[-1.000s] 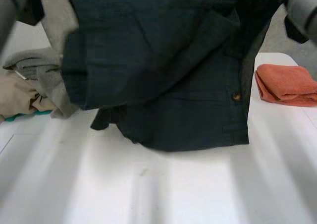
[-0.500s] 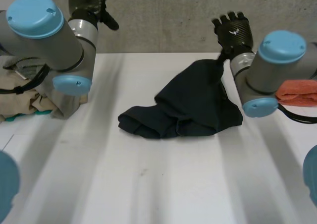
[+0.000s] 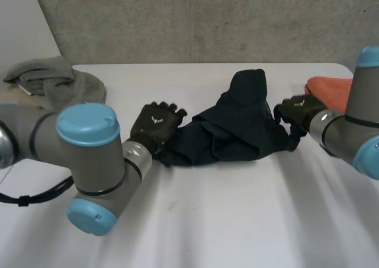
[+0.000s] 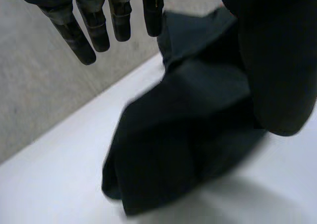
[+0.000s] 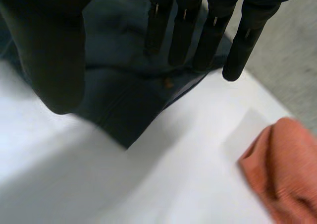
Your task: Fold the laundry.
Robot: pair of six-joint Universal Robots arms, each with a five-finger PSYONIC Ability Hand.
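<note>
Garment, dark and crumpled, in a heap on the white desk between the two hands. The left hand is at one end and the right hand at the other. Both are released, with fingers straight, thumbs apart and cloth beneath the fingertips. Step in hand, as judged: reaching for a new grasp. The next move calls for pinching an edge at each end and spreading the heap flat. An orange cloth lies just beyond the right hand.

I see the garment as soft matt dark cloth, the table smooth, white, slightly glossy, the orange towel nubbly terry, the wall rough concrete.
</note>
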